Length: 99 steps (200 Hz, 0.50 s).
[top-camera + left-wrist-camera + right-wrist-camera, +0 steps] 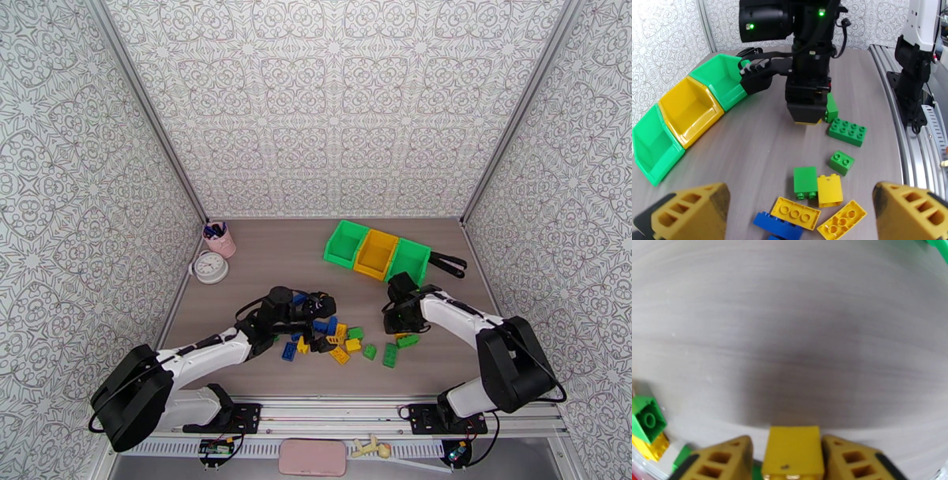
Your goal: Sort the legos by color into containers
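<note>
Three joined bins stand at the far right of the table: two green bins (345,243) and one yellow bin (376,254). Near the middle lie four green bricks (390,355), four yellow bricks (340,355) and roughly four blue bricks (320,325), some hidden. One more yellow brick (793,445) sits in the right hand (790,467). One pink pen cup (222,241) stands far left.

On my grey-brown wood-grain table (284,260), a pink plastic cup (222,239) with dark pens in it stands in the far left corner. Just beside it, on the side nearer to me, lies a white round clock (211,267). At the far right lies a long black object (447,263); I cannot tell what it is. White walls with a grey ornament pattern (332,103) close three sides. Below the metal rail (332,412) at the near edge lie a flat pink pad (313,456) and a small cream-coloured piece (371,450).
</note>
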{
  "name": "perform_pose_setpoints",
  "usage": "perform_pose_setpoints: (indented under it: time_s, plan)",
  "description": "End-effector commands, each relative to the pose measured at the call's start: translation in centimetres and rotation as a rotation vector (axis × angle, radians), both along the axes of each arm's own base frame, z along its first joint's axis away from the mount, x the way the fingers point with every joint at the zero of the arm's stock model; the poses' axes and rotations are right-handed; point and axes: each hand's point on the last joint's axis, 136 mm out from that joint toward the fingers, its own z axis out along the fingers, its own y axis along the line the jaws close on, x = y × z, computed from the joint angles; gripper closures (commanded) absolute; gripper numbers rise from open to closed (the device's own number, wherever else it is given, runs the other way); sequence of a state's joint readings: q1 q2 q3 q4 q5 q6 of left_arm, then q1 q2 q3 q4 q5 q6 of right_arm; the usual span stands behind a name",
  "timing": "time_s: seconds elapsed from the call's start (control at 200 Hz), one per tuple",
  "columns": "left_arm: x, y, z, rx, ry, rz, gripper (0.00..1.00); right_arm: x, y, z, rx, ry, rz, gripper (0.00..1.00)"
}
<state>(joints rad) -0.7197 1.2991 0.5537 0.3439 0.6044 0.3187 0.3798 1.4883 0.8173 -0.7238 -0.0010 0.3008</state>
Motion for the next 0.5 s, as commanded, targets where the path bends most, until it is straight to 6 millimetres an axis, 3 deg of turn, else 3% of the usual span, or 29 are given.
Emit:
perform_pose_setpoints:
  time_s: [0.0, 0.21, 0.49]
  plan:
    - [0.8, -0.5, 0.6, -0.006, -0.022, 0.02, 0.0, 0.7, -0.5, 0.7, -0.01, -0.066, -0.018, 0.68]
    - [1.8, -1.0, 1.7, -0.025, 0.011, 0.078, 0.0, 1.5, -0.5, 3.3, 0.014, -0.179, -0.01, 0.72]
    - [2.9, -1.5, 2.1, -0.051, -0.009, 0.148, 0.0, 6.6, -0.2, 10.4, 0.09, -0.552, -0.082, 0.74]
